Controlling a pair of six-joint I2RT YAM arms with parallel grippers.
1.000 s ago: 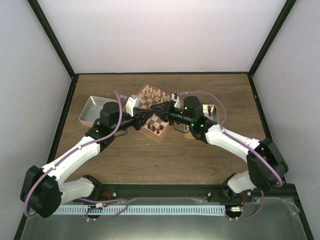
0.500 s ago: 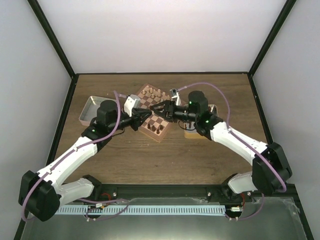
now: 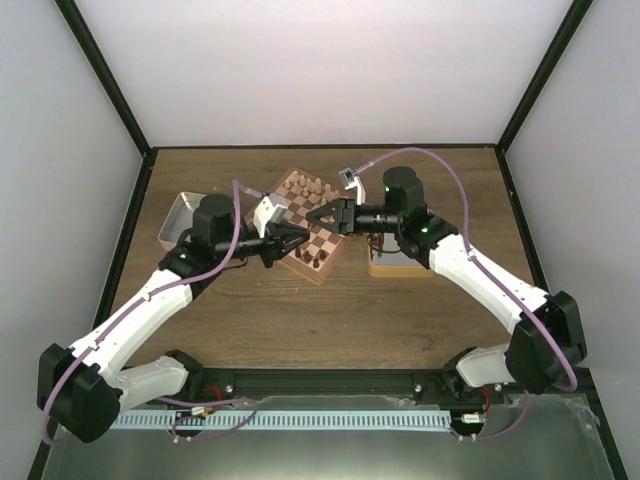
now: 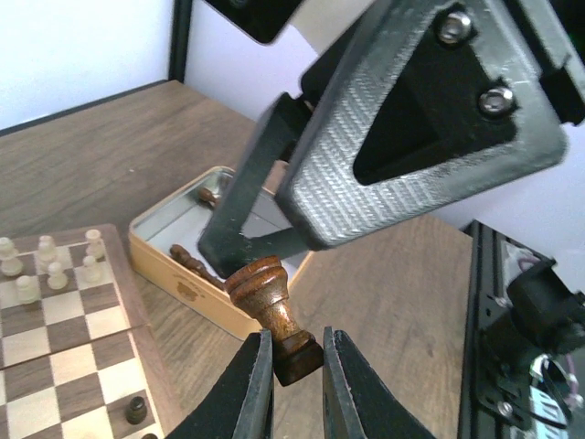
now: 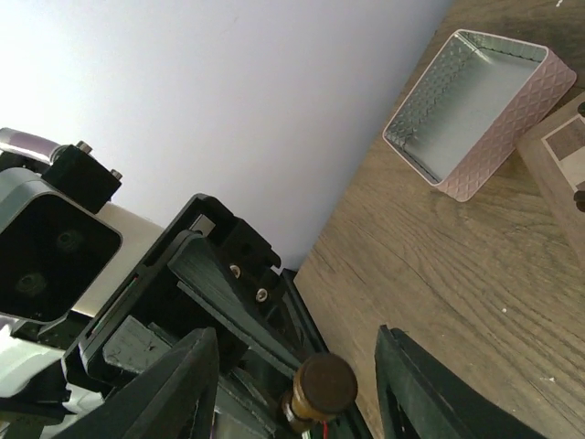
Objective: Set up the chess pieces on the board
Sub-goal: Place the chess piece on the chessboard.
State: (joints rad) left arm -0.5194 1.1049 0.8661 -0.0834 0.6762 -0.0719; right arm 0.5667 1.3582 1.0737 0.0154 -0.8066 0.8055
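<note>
At the board's (image 4: 64,380) near edge, left pincer (image 4: 291,366) grips one dark chess piece (image 4: 271,306); right pincer (image 3: 320,215) gapes wide, empty. Pale ranks (image 4: 46,261) set; few dark pieces (image 4: 135,409) placed, others lie in tin (image 4: 183,279); judged incomplete

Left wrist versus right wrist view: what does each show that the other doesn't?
Left wrist only: pale pieces on the board, and a tan tin holding dark pieces. Right wrist only: a pink tin with nothing visible inside. Both: the dark chess piece pinched at its top by the left gripper, with the right gripper open either side of it.
</note>
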